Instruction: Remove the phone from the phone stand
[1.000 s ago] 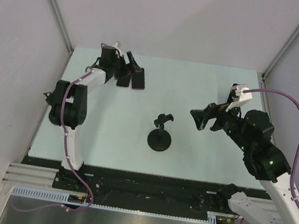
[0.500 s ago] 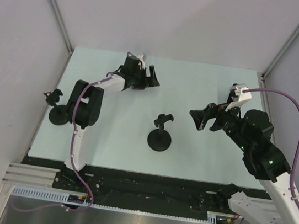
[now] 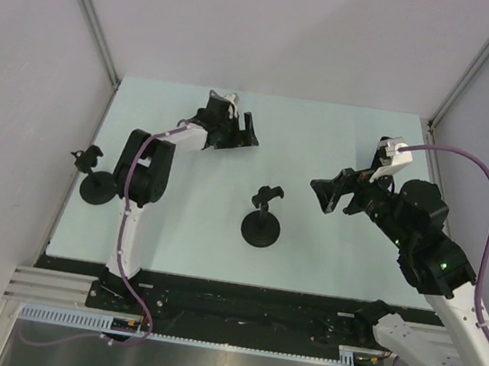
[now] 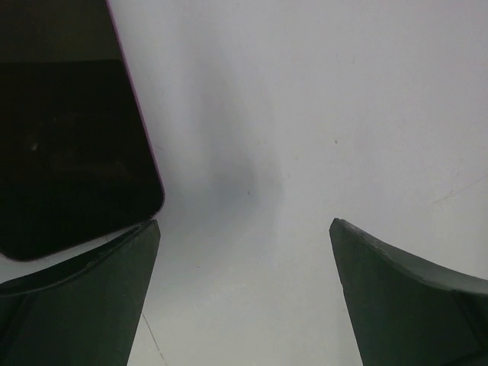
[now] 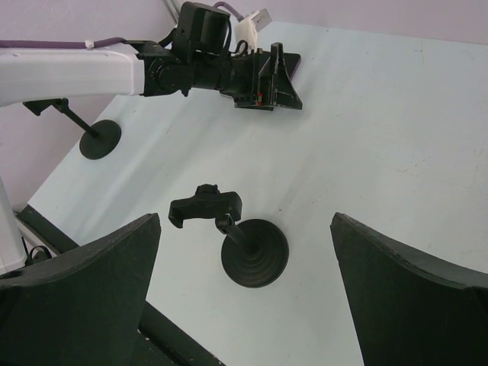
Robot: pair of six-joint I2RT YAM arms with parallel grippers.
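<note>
Left pincer (image 4: 244,223) was wide open, holding nothing; phone (image 4: 69,130) sat just beside one finger, so a sloppy move could knock it.

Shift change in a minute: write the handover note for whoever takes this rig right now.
Left pincer: open, empty, low over the far part of the table. The phone lies beside one fingertip, outside the gap.
Right pincer: open, empty, held above the table's right side.
Stands: the centre stand and the left-edge stand both hold nothing.
Done: the phone is off the stand and appears to lie flat on the table.
Left: probably more than drawing the left arm back; it has just come down, open, beside the phone.
</note>
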